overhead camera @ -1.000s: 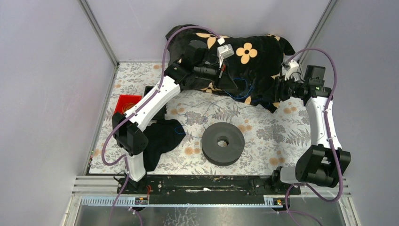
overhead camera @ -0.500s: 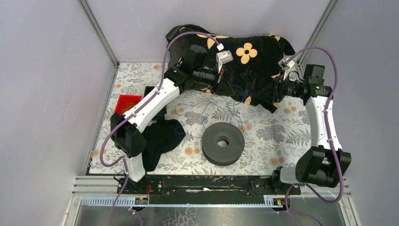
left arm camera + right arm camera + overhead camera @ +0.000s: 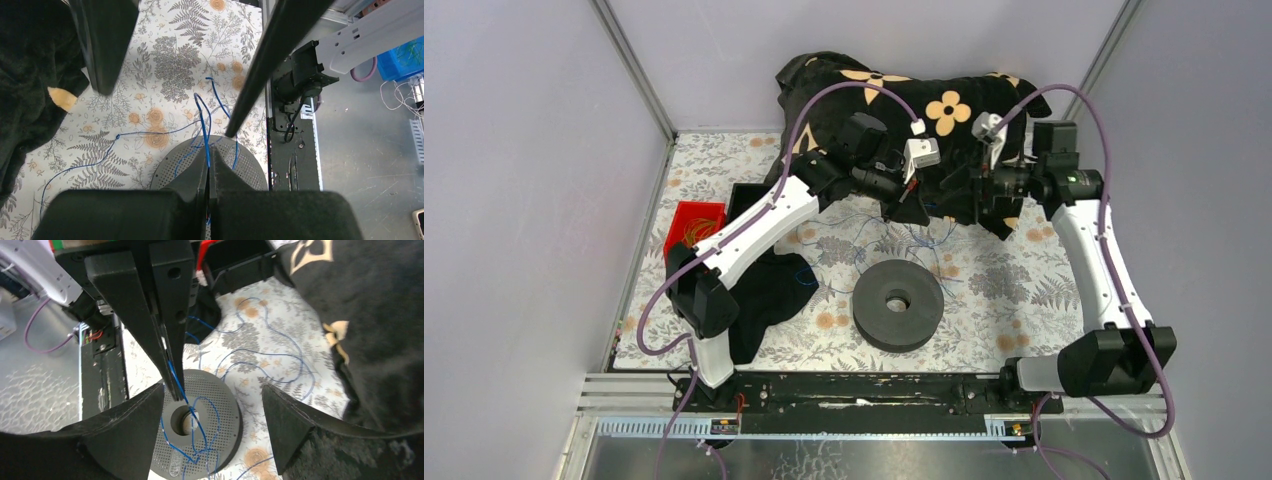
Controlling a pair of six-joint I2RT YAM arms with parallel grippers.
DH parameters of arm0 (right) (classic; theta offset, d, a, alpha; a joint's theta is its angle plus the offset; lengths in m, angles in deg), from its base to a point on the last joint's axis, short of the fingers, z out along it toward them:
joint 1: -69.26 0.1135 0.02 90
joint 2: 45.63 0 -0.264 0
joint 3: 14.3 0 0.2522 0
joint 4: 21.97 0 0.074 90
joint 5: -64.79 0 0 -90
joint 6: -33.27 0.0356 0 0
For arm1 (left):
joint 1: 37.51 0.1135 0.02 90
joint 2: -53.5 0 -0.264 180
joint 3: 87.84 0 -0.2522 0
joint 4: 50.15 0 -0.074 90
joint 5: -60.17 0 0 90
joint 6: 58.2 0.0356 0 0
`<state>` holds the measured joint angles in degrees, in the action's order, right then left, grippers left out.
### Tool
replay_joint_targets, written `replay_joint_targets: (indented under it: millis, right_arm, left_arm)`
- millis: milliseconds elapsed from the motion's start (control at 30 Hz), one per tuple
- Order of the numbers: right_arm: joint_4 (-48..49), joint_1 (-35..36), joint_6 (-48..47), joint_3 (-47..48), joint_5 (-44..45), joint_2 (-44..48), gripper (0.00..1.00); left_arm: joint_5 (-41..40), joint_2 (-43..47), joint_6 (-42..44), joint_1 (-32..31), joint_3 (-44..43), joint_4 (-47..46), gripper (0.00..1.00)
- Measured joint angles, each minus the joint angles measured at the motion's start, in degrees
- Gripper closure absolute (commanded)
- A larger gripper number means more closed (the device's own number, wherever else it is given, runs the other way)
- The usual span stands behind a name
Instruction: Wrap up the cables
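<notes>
Thin blue cables (image 3: 924,238) lie in loose loops on the floral table mat, behind the black disc-shaped spool (image 3: 898,303). My left gripper (image 3: 902,208) hangs above them, shut on one blue cable strand (image 3: 202,115) that runs out from its fingertips (image 3: 208,160) over the spool (image 3: 250,167). My right gripper (image 3: 972,195) faces it from the right, open, with nothing between its fingers. In the right wrist view the right gripper (image 3: 212,425) stands wide over the spool (image 3: 225,410), and the left gripper's fingers (image 3: 167,340) pinch the cable (image 3: 200,422) just ahead.
A black cloth with orange flowers (image 3: 964,110) is heaped along the back. A red tray (image 3: 692,222) holding orange wire sits at the left, with a plain black cloth (image 3: 769,290) near the left arm's base. A black rail (image 3: 864,392) runs along the near edge.
The left gripper has moved down and nearer, bringing the blue cable with it. The right arm has swung left toward it, and its jaws have opened wider.
</notes>
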<state>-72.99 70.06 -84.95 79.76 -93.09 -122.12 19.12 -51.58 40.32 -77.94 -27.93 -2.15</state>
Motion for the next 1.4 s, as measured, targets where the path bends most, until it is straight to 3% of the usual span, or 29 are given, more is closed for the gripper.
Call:
replay_joint_targets:
  millis: [200, 400, 533, 700, 800, 900, 1033, 1167, 1400]
  right_arm:
    - [-3.2, 4.8, -4.6, 0.0, 0.2, -3.3, 0.42]
    - [-4.9, 5.2, -7.4, 0.0, -0.9, -3.3, 0.98]
    - [-6.5, 5.2, -7.8, 0.0, -1.2, -3.3, 1.00]
    - [-3.9, 5.2, -3.0, -0.1, 0.0, -2.9, 1.00]
    - [2.7, 5.2, 4.7, -1.3, 1.9, -1.0, 1.00]
    - [9.5, 5.2, 12.9, -2.6, 3.6, 1.3, 1.00]
    - [17.8, 5.2, 22.4, -2.8, 5.4, 2.1, 1.00]
    - [22.3, 5.2, 28.8, -3.4, 7.3, 2.1, 1.00]
    - [25.5, 5.2, 33.4, -4.9, 8.4, 2.1, 1.00]
  left_arm:
    - [1.1, -0.2, 1.9, -0.1, 0.0, 1.4, 1.00]
    - [1.5, -0.2, 2.8, -0.1, 0.0, 2.0, 1.00]
    - [1.6, -0.2, 3.2, 0.0, 0.1, 2.3, 0.89]
    - [3.9, -0.1, 2.3, 1.3, 1.0, 1.4, 0.57]
    - [6.3, 0.9, -2.4, 3.5, 5.3, -3.3, 0.38]
    - [7.7, 3.3, -11.3, 6.1, 13.1, -12.5, 0.28]
    - [8.7, 5.1, -25.4, 8.5, 20.7, -25.9, 0.27]
    - [9.6, 5.3, -38.7, 8.8, 26.2, -41.0, 0.33]
    - [10.0, 5.3, -51.0, 10.1, 28.9, -55.0, 0.60]
